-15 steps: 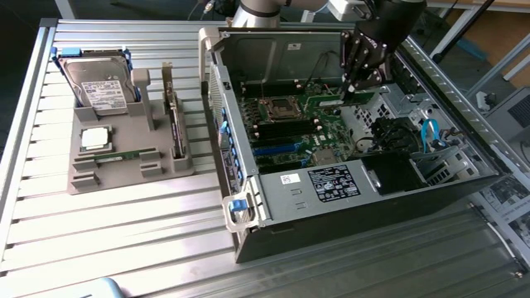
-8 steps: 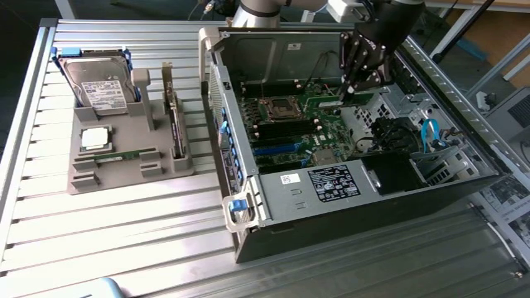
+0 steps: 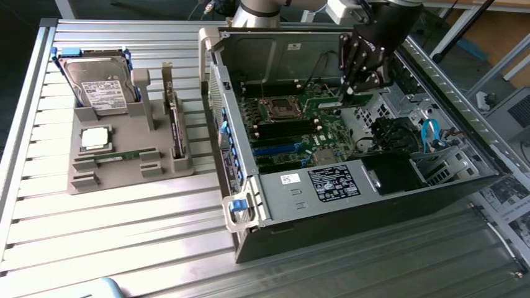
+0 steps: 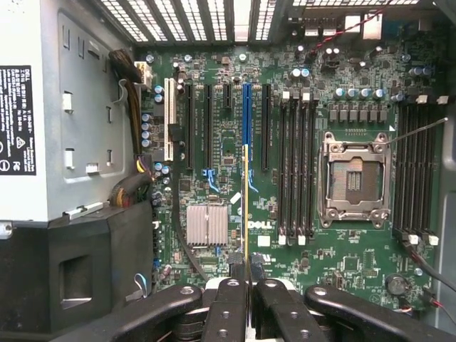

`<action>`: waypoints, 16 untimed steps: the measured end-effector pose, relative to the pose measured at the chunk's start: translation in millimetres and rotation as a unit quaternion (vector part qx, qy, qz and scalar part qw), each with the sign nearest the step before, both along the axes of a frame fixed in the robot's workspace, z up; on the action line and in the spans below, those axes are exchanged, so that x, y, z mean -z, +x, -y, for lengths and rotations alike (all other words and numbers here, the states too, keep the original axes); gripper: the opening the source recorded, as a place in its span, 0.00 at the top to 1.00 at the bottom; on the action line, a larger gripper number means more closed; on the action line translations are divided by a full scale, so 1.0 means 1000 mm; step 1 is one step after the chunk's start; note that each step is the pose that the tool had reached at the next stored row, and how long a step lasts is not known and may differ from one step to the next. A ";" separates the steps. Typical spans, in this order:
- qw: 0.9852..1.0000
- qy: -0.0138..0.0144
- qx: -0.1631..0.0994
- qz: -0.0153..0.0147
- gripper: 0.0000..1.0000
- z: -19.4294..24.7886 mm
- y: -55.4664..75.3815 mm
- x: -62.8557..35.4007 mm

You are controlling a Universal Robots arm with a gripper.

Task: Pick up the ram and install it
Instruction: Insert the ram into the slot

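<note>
Currently my hand [image 4: 246, 272] is clamped on the ram [image 4: 246, 199] — I see the stick jutting edge-on from between its fingers [image 4: 229, 303], over the motherboard [image 4: 356, 267] inside the open case [image 3: 282, 239].

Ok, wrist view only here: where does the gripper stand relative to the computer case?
Observer: The gripper hangs over the open case, holding the memory stick above the board, to the exterior view's right of the processor socket.
Operator: And what sits on the table beside the case?
Observer: A grey holder at the exterior view's left, carrying a hard drive and a square processor chip.
</note>
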State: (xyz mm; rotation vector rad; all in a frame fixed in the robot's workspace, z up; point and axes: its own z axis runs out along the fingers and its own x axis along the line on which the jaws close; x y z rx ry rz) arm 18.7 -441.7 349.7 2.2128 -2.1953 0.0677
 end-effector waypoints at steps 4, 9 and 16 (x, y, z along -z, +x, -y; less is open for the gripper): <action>1.000 0.000 0.000 0.000 0.88 0.0000 0.000 0.0013; 1.000 0.000 0.000 0.000 0.88 0.0000 0.000 0.0030; 1.000 0.000 0.000 0.000 0.88 0.0000 -0.001 0.0052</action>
